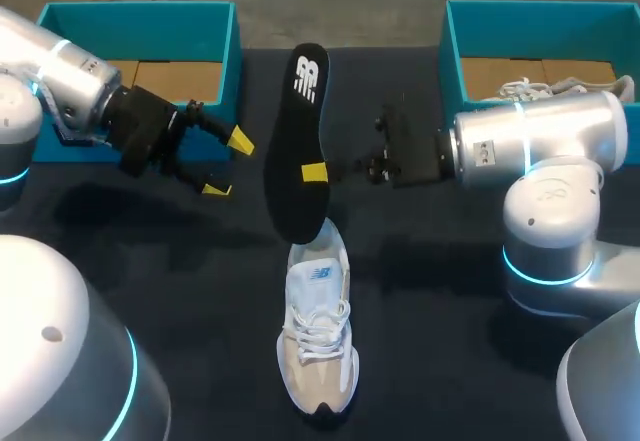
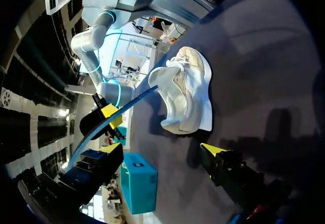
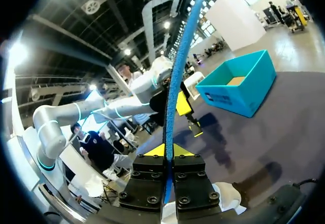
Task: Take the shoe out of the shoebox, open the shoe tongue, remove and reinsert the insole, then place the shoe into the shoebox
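My right gripper (image 1: 315,172) is shut on a black insole (image 1: 300,121) and holds it above the table, lengthwise over the white shoe's (image 1: 318,336) heel end. The shoe lies on the dark table, toe toward the front edge. The right wrist view has the insole (image 3: 175,76) edge-on, rising from between the right gripper's (image 3: 168,152) fingers, with the shoe (image 3: 226,196) just under them. My left gripper (image 1: 227,166) hangs open and empty to the insole's left. From the left wrist, its gripper (image 2: 161,149) faces the shoe (image 2: 185,97) and the insole's (image 2: 109,125) blue edge.
One teal shoebox (image 1: 230,56) stands at the back left with bare cardboard inside. Another teal shoebox (image 1: 450,51) at the back right holds a second white shoe (image 1: 560,88). The left box (image 3: 238,87) lies beyond the insole in the right wrist view.
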Controlling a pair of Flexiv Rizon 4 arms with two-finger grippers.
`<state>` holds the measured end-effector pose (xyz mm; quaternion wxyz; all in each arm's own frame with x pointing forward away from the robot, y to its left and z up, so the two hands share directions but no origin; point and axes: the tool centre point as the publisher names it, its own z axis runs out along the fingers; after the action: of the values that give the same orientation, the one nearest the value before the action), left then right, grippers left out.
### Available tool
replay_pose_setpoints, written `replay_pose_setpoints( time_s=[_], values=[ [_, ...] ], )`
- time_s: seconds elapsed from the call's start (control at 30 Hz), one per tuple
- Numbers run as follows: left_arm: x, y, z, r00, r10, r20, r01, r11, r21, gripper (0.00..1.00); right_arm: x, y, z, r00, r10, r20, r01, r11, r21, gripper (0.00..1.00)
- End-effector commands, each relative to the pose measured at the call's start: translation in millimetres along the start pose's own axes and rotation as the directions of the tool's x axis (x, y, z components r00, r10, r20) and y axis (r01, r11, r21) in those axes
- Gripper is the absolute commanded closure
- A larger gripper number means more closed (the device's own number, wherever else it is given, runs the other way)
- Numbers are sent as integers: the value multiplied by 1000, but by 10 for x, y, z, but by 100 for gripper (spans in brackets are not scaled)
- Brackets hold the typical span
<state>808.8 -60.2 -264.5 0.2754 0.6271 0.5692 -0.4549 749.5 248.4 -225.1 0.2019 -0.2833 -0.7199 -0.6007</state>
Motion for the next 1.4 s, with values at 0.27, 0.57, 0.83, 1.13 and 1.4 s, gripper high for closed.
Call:
replay_pose_setpoints(
  time_s=[0.27,0.57,0.83,1.13,1.4],
  values=[
    [-3,0,0,1000,0,-3,0,1000,0,0,2,-9,18,1000,0,2,0,1000,-2,100],
    [56,-37,203,983,135,-123,-149,982,-112,0,16,-100,-59,998,-63,11,63,998,21,100],
    [44,-17,406,981,73,-182,-97,987,-126,0,-56,-222,-169,995,-103,17,102,994,46,100],
    [67,-24,462,979,-31,-204,5,992,-126,0,-141,-291,-205,990,-143,-5,143,988,61,100],
    [156,28,625,967,-75,-242,43,990,-133,0,-224,-349,-167,984,-176,-19,177,981,75,100]
  ],
)
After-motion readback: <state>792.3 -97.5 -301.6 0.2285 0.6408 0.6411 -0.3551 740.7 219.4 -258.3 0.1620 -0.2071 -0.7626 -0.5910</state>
